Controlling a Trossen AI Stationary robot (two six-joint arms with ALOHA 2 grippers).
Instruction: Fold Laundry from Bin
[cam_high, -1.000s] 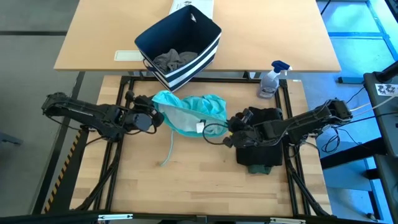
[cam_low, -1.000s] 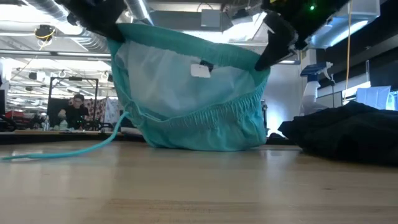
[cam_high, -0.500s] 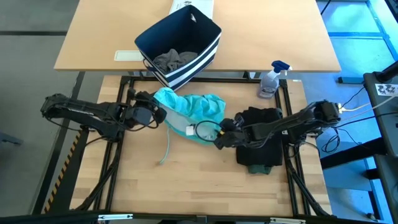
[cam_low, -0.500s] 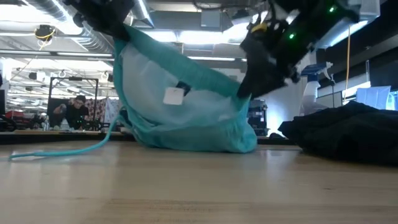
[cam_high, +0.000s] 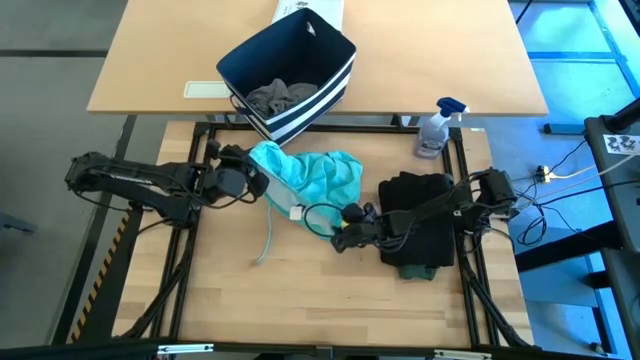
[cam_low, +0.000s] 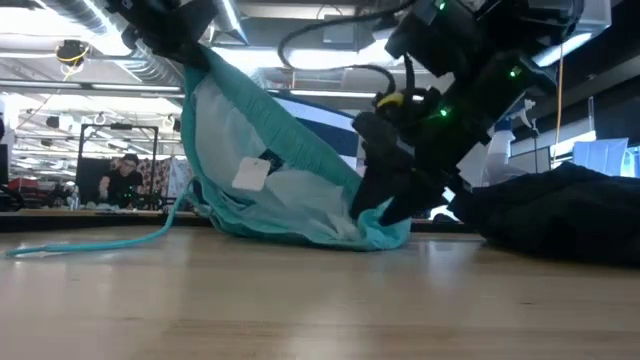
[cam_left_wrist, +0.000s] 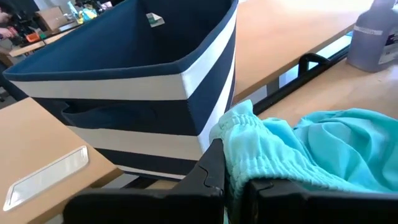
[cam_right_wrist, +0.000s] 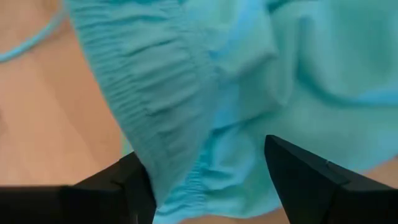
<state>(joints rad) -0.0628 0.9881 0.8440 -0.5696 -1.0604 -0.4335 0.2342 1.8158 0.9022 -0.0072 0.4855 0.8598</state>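
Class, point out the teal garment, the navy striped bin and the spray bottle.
teal garment (cam_high: 325, 175), high view, bunched middle of the cloth
navy striped bin (cam_high: 335, 85), high view, striped side wall
spray bottle (cam_high: 433, 135), high view, clear body

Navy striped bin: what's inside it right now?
A crumpled grey garment lies at the bottom of the bin. Whatever sits beneath it is covered.

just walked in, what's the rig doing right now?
Laundry folding. The left gripper is shut on the elastic waistband of a teal cloth garment, holding that end up off the wooden table. The right gripper is low at the garment's other edge with its fingers open, gripping nothing. A folded black garment lies under the right arm. The navy-blue striped fabric bin behind holds a grey cloth piece.
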